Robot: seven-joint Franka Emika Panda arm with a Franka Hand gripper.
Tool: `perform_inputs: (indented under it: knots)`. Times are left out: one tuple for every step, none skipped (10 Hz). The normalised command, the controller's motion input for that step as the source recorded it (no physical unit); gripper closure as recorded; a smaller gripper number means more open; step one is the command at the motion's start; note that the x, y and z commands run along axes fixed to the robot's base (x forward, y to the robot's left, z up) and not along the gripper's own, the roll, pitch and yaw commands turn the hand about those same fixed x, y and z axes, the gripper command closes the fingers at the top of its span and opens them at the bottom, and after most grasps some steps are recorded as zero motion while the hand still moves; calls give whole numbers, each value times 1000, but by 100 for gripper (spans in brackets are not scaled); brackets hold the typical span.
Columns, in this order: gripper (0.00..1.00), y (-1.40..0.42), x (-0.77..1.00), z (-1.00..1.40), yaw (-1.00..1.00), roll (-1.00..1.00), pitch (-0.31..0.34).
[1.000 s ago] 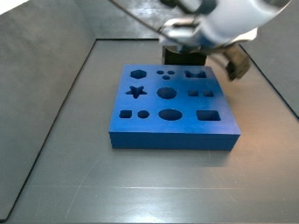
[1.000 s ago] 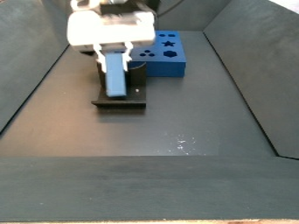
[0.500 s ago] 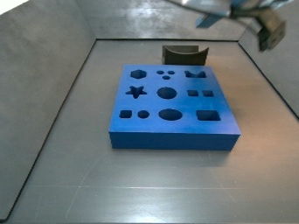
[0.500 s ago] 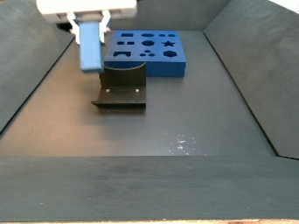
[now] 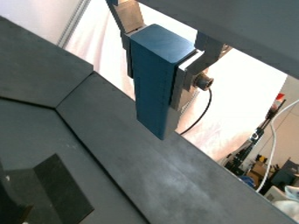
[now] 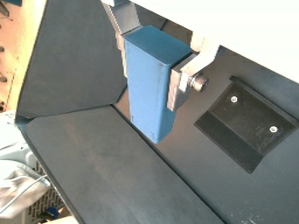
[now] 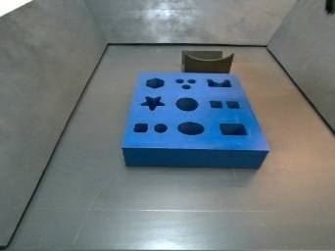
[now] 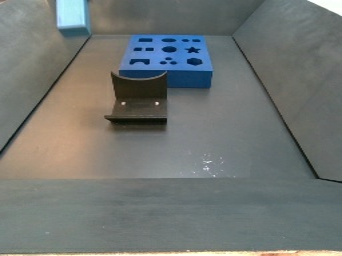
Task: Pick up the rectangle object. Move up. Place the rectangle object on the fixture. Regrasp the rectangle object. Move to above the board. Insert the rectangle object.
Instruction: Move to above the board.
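In both wrist views my gripper is shut on the rectangle object, a blue-grey block hanging down between the silver fingers. In a side view only the block's lower end shows at the top left, high above the floor. The gripper itself is out of that frame. The fixture stands empty beside the board. The fixture also shows far below in a wrist view.
Grey sloping walls enclose the dark floor on all sides. A small dark bit shows at the top right corner of a side view; I cannot tell what it is.
The gripper has risen with the block from the fixture's level to near the top of the frames, almost out of both side views. The fixture now stands empty.
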Motion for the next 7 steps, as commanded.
perform_inputs:
  knots:
    - [100,-973,-1000,-105,-82,-1000,-73]
    - [100,-968,-1000,-104,-84,-1000,-89]
    - [100,-918,-1000,-98,-80,-1000,-127]
    - [100,-871,-1000,-98,-74,-1000,-147]
    - [100,-855,-1000,-91,-75,-1000,-152]
    - [100,-842,-1000,-99,-75,-1000,-149]
    - [100,-815,-1000,-83,-76,-1000,-155]
